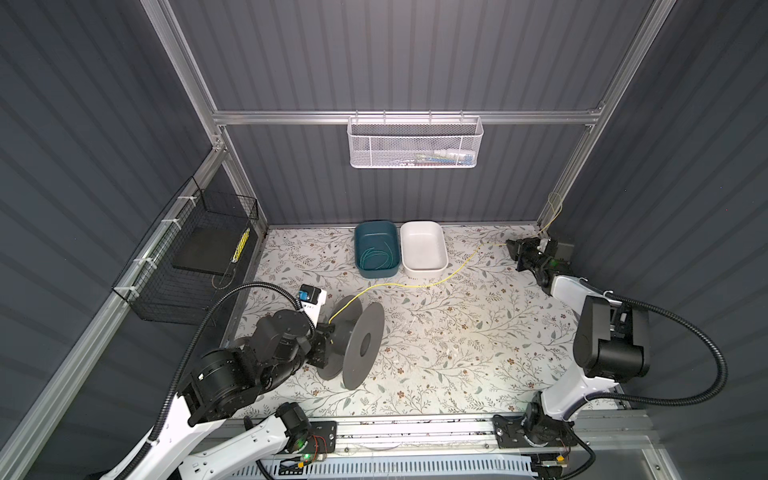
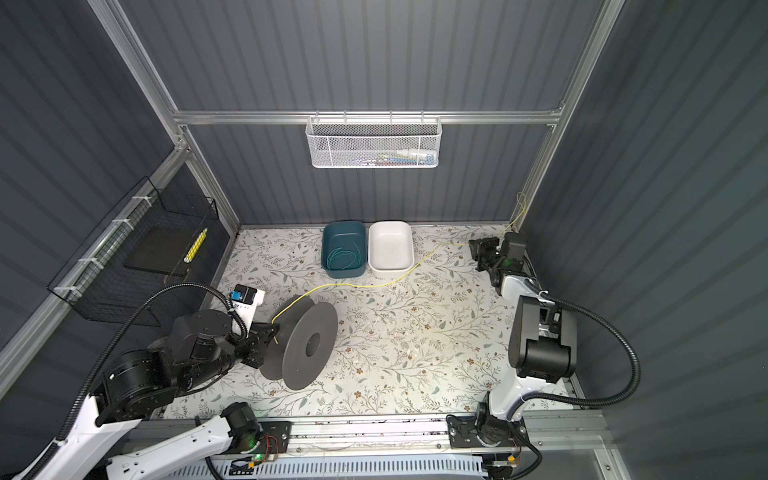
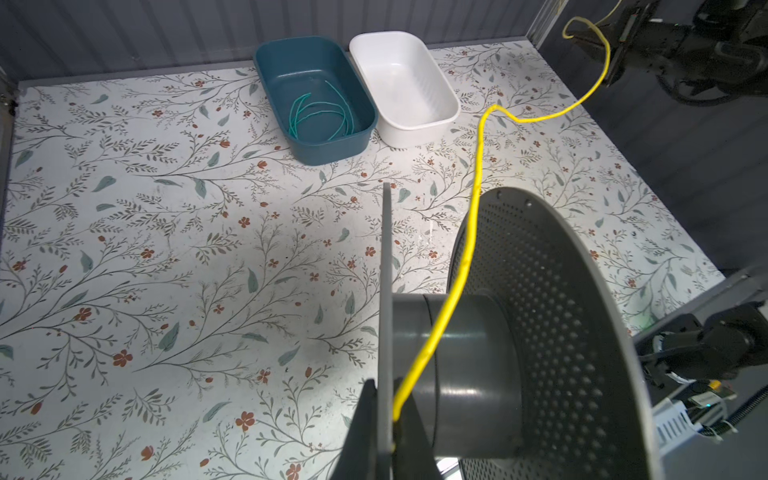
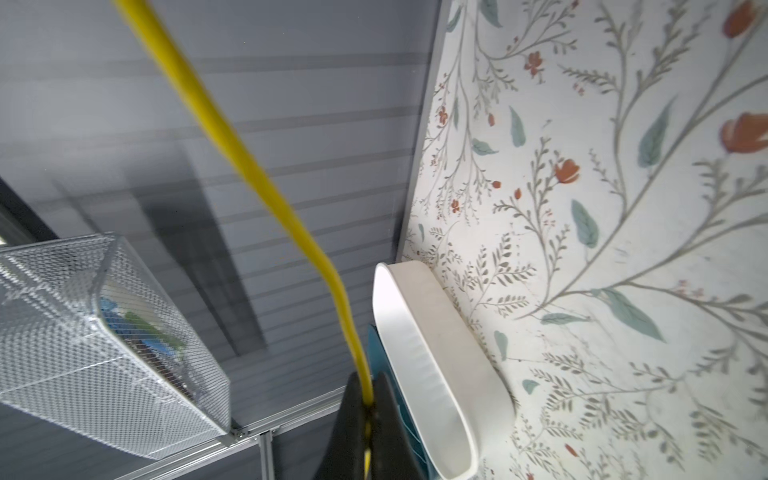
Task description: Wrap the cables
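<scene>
Floral tabletop [image 1: 457,340], grey walls around. Lower left, spool [image 1: 362,345] on edge. Upper middle, teal bin [image 1: 376,272] and white bin [image 1: 426,270] side by side. Yellow cable [image 3: 478,166]: from spool hub, slack across middle, to upper right corner; no full turn seen on hub. Teal cable [image 3: 294,122]: loose coils in teal bin. Left gripper [image 3: 390,411]: clamped on spool flange, yellow end pinned there. Right gripper [image 4: 368,395]: closed on yellow cable, upper right. Judged early: both wraps left.
</scene>
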You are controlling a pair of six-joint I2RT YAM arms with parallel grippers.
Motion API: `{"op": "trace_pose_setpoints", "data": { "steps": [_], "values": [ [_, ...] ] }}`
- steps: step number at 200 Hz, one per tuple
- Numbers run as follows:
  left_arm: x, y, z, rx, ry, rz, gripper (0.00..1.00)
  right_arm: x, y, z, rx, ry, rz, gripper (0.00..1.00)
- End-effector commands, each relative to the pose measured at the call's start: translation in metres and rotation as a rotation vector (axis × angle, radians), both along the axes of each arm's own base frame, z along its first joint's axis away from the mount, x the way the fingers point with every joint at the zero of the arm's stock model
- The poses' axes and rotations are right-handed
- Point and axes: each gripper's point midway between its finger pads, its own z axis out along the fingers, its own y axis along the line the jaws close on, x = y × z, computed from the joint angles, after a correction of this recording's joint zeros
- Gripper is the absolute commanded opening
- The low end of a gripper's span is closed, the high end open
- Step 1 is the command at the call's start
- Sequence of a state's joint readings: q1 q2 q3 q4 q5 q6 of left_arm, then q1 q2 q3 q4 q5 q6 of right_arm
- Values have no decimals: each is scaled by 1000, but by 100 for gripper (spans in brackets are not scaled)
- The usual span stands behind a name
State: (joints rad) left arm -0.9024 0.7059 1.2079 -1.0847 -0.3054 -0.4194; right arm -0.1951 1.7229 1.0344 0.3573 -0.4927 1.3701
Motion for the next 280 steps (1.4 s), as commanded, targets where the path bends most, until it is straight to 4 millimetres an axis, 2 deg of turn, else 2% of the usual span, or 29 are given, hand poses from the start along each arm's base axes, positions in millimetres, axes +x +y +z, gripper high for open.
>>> {"op": "trace_pose_setpoints", "data": {
  "steps": [1,9,14,44,46,49,71,110,144,176,203,229,257,280],
  "values": [
    [1,-10,39,-106,-73,-31,0,-15,-4,-29,-87,73,-3,0],
    [2,-11,45,-116,-76,-30,0,-20,-1,-36,-96,86,5,0],
    [5,-17,56,-148,-102,-40,0,-23,1,-40,-100,92,10,0],
    [13,-35,90,-215,-149,-72,0,-41,16,-61,-151,129,43,0],
    [12,-35,101,-235,-166,-73,0,-42,17,-62,-157,131,48,0],
    [12,-36,107,-246,-176,-79,0,-43,18,-63,-161,134,50,0],
    [20,-43,137,-299,-224,-71,0,-55,30,-74,-203,152,90,0],
    [52,-32,176,-335,-335,119,0,-82,69,-72,-291,129,191,0],
    [76,-24,202,-375,-422,267,0,-108,87,-64,-392,106,213,0],
    [91,-14,216,-411,-482,400,0,-139,108,-54,-501,77,277,0],
    [98,-23,226,-445,-506,403,0,-159,116,-50,-591,61,317,0],
    [108,-21,230,-431,-530,464,0,-178,130,-49,-700,44,390,0],
    [125,-19,227,-329,-575,544,0,-202,139,-30,-812,-18,439,0],
    [150,-21,212,-249,-563,592,0,-220,142,-11,-874,-66,457,0]
  ]
}}
